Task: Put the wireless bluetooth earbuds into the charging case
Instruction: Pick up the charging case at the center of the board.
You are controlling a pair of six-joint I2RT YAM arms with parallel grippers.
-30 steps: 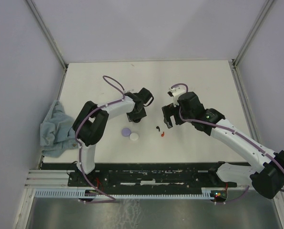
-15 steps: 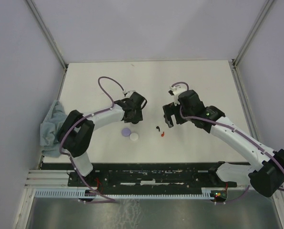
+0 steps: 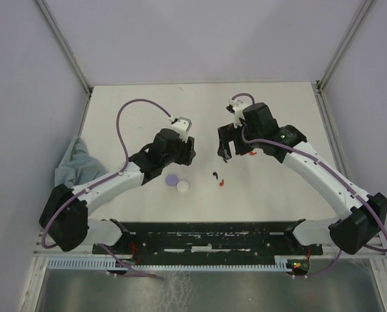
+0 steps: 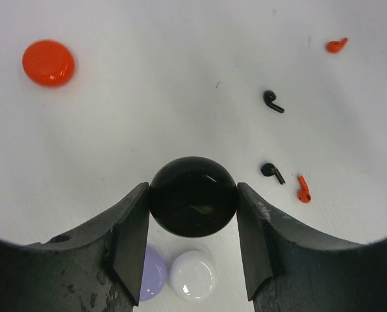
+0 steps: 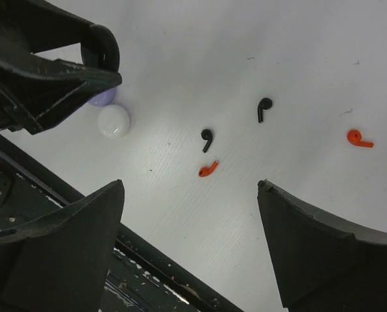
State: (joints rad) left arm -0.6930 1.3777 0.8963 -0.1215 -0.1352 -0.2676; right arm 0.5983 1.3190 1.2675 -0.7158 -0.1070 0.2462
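Near the middle of the table (image 3: 115, 110), a little toward its near edge, the wireless bluetooth earbuds are lying loose on the white surface. From the right wrist camera I am counting four of them. One black earbud (image 5: 207, 138) is resting just beside a red earbud (image 5: 208, 169), though the two are not touching. A second black earbud (image 5: 263, 107) is sitting a short way off. A second red earbud (image 5: 358, 138) is lying farther out, well apart from the rest.

The right gripper (image 5: 190, 185) is hanging above this group with its fingers spread wide and nothing between them. The close pair of earbuds is showing in the gap between the fingers.

The left gripper (image 4: 193, 190) is pinching a glossy black disc (image 4: 193, 205) at its two sides, and the disc is sitting squarely between the fingertips. From the overhead camera I am seeing this gripper hovering left of the table's centre. It is just on the far side of a lavender disc (image 3: 172, 179) and a white disc (image 3: 182, 186), which are lying side by side on the surface and look to be touching. The left wrist view is showing the same two discs below the held one.

A red disc (image 4: 48, 62) is lying alone on the table, well apart from the earbuds.

At the left edge of the table, a crumpled pale blue cloth (image 3: 73, 172) is hanging partly over the side.
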